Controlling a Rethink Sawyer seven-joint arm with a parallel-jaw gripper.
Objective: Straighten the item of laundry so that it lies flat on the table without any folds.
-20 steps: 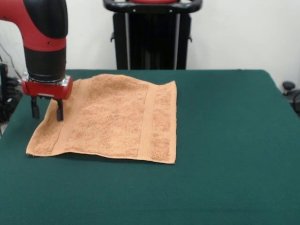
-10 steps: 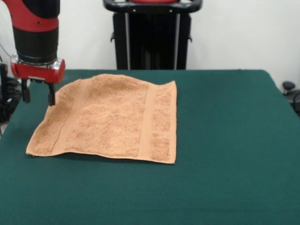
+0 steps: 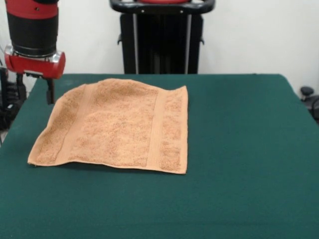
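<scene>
The orange-tan towel lies spread out on the green table, left of centre, with a woven band near its left and right edges. Its far edge is slightly wavy and its far right corner sits a little raised. My gripper hangs above the table's far left corner, beyond the towel's far left corner and clear of it. It is open and empty. One dark fingertip shows clearly; the other blends into dark objects behind it.
The robot's black pedestal stands behind the table's far edge at the centre. A small dark object shows past the table's right edge. Dark equipment stands off the table's left edge.
The gripper has risen and moved left, away from the towel's left edge, empty throughout. The towel has not moved.
</scene>
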